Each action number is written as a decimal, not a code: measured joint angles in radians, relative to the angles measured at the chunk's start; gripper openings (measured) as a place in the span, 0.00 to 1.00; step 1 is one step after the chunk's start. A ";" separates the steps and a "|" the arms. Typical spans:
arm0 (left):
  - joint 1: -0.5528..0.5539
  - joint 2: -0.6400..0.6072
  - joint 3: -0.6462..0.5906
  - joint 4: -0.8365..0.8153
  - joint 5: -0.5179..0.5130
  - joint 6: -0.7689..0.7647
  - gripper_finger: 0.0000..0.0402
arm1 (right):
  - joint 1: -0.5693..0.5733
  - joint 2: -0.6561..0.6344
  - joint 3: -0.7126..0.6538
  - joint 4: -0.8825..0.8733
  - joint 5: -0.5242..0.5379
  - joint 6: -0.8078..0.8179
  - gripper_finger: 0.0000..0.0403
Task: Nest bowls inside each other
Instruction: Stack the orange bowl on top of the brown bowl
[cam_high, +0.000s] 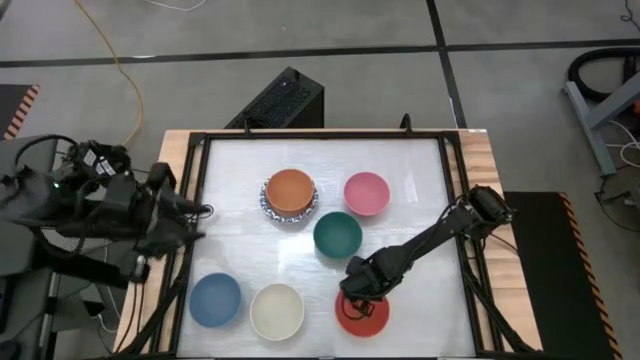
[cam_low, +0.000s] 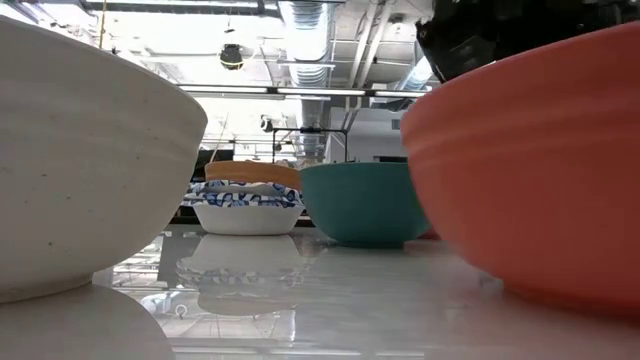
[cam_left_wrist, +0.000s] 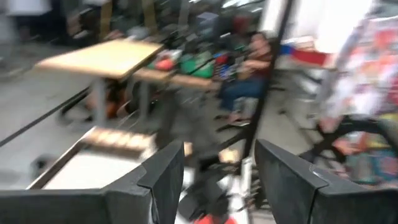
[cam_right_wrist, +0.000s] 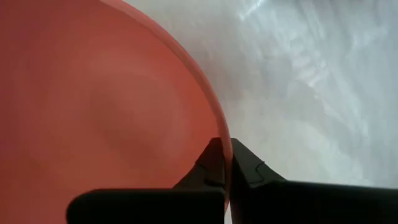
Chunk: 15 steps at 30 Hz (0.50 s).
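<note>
Several bowls stand on their bases on the white table (cam_high: 420, 250). An orange bowl (cam_high: 290, 188) sits nested in a white, blue-patterned bowl (cam_high: 272, 208). Around them are a pink bowl (cam_high: 366, 193), a dark green bowl (cam_high: 338, 235), a blue bowl (cam_high: 215, 299), a cream bowl (cam_high: 277, 311) and a red bowl (cam_high: 365, 318). My right gripper (cam_high: 357, 293) points down over the red bowl's far rim, shut on it. My left gripper (cam_high: 198, 222) hovers level at the table's left edge, open (cam_left_wrist: 217, 180) and with nothing in it. My right gripper pinches the red bowl's rim (cam_right_wrist: 214, 124) on its far side, one finger inside the bowl and one outside. The fingers come from above, pointing down. In the low view the red bowl (cam_low: 530, 170) stands upright with its base on the table.
A dark frame (cam_high: 455, 200) borders the table on a wooden board. The green bowl stands close to the far side of my right gripper. Bare white surface lies between the blue bowl and the patterned bowl. A person sits in the room beyond the table.
</note>
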<state>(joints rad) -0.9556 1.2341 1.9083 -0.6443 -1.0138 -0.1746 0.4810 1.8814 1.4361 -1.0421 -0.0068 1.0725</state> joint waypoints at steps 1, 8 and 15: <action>0.003 -0.004 0.000 -0.056 -0.035 -0.050 0.46 | -0.004 0.000 0.000 -0.004 0.000 0.047 0.02; 0.068 -0.020 0.000 -0.557 0.023 -0.630 0.46 | -0.002 -0.005 0.014 -0.030 -0.012 0.339 0.02; 0.202 -0.013 -0.048 -0.893 0.139 -1.026 0.46 | 0.001 -0.089 0.095 -0.074 0.051 0.370 0.02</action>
<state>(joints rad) -0.7532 1.2210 1.8608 -1.5371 -0.8745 -1.2011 0.4824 1.7923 1.5312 -1.1162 0.0438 1.4428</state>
